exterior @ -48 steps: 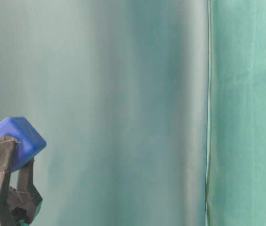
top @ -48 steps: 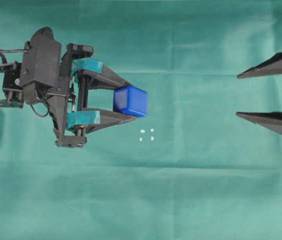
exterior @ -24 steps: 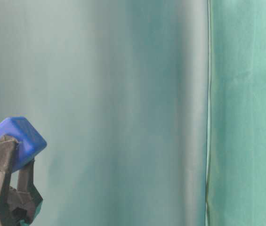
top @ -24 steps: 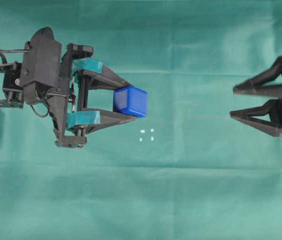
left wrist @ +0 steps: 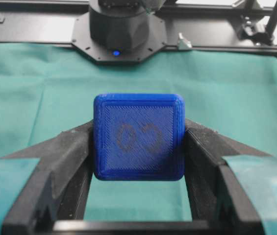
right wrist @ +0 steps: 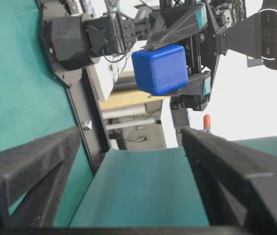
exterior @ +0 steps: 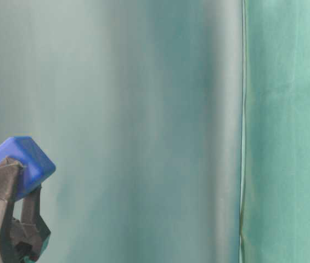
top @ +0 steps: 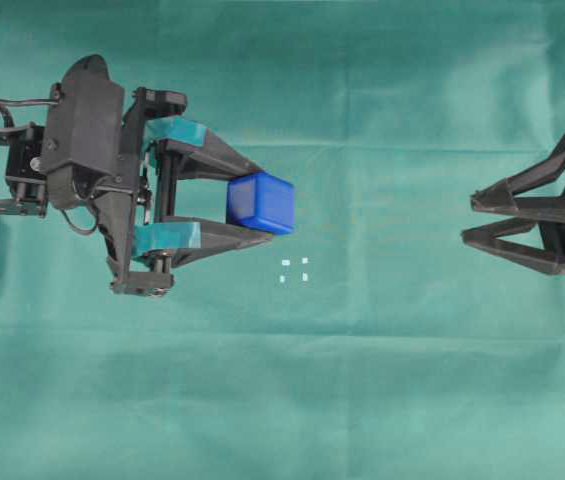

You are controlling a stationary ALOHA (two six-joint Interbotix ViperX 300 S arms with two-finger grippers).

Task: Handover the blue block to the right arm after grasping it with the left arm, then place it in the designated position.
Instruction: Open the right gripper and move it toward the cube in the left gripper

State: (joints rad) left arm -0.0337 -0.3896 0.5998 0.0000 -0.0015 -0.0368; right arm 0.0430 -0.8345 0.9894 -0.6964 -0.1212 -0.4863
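Block [top: 260, 203] up in the air, one small blue cube, pinched at the very tips of the left gripper [top: 252, 198], clear of the green-covered desk [top: 382, 380]. It looks like a rigid printed piece, light, with ribbed faces and rounded edges; the wrist view shows a faint embossed mark on the face toward the camera. Those two side faces are taken, so I'd say the right gripper [top: 470, 218] should take the free faces, top and bottom or across the exposed outer half. It sits well apart, fingers spread, carrying nothing. One block, two grippers, and four tiny white marks [top: 295, 270] on the cloth, just below and right of the block in the overhead view.
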